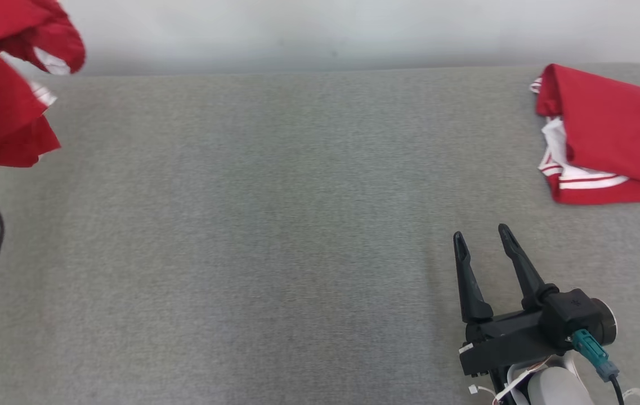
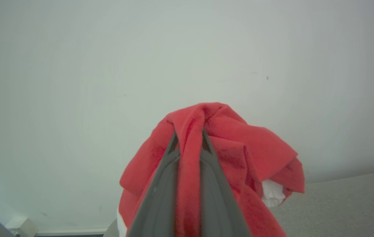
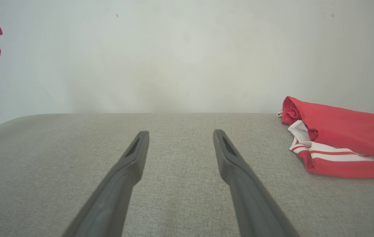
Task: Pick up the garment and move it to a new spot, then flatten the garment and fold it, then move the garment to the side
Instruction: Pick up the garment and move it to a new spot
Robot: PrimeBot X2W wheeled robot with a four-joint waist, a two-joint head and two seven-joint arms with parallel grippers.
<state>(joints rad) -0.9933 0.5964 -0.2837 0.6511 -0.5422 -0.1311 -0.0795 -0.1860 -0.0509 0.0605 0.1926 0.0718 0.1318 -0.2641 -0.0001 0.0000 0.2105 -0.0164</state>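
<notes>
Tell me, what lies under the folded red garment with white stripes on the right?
The grey woven table surface carries the folded red garment. White-striped lower layers peek out; the patch beneath is hidden.

Readable text: none in any view.
Red garment (image 2: 226, 148): plain cloth with white trim, no lettering to read.
Folded red garment (image 1: 612, 124): white stripes along the edge, no lettering to read.
Right pincer (image 1: 481, 232): black housing, any marking too small to read.
</notes>
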